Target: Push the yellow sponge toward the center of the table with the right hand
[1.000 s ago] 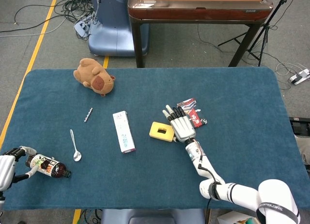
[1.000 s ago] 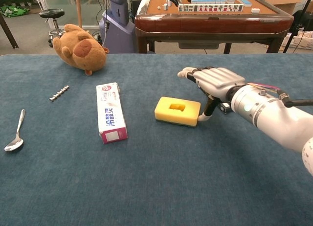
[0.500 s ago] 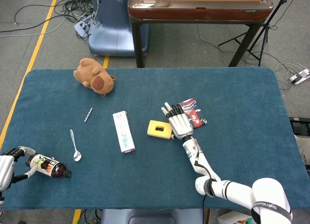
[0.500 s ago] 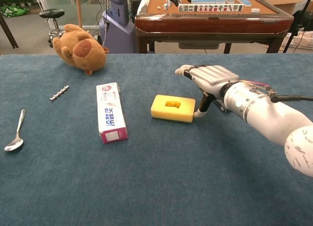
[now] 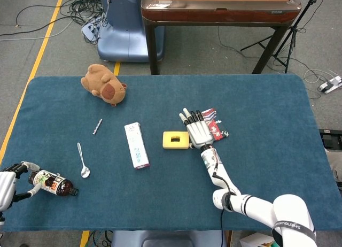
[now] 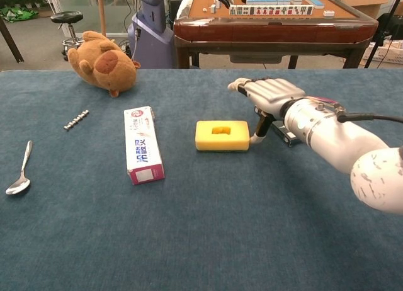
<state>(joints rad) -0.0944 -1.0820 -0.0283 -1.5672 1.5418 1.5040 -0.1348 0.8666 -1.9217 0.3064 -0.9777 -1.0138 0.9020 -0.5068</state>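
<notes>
From the head view we see the whole blue tabletop (image 5: 256, 167). The yellow sponge (image 5: 176, 140) lies near its middle, a flat block with a small rectangular recess in its top face. The right hand (image 5: 198, 130) rests just beside the sponge's right side, palm down, fingers straight and spread toward the far edge, holding nothing. Behind the hand, toward the far right, lies a small red and dark packet (image 5: 214, 124). Left of the sponge we see a toothpaste box (image 5: 136, 145), then a spoon (image 5: 83, 161) and a small metal bit (image 5: 96, 126); a brown plush toy (image 5: 103, 84) sits toward the far left corner. Only this view shows the left hand (image 5: 6, 185), at the near left corner, its fingers around a dark bottle (image 5: 52, 183) that lies on its side.

In the chest view we see the sponge (image 6: 221, 135) from the side, thick and bright yellow. The right hand (image 6: 267, 96) hovers with its knuckles above the cloth, and its thumb (image 6: 258, 132) reaches down to touch the sponge's right end. The toothpaste box (image 6: 141, 144), spoon (image 6: 19, 172), metal bit (image 6: 75, 119) and plush toy (image 6: 104, 63) show again. The packet is mostly hidden behind the hand, and the left hand and bottle fall outside this view.
</notes>
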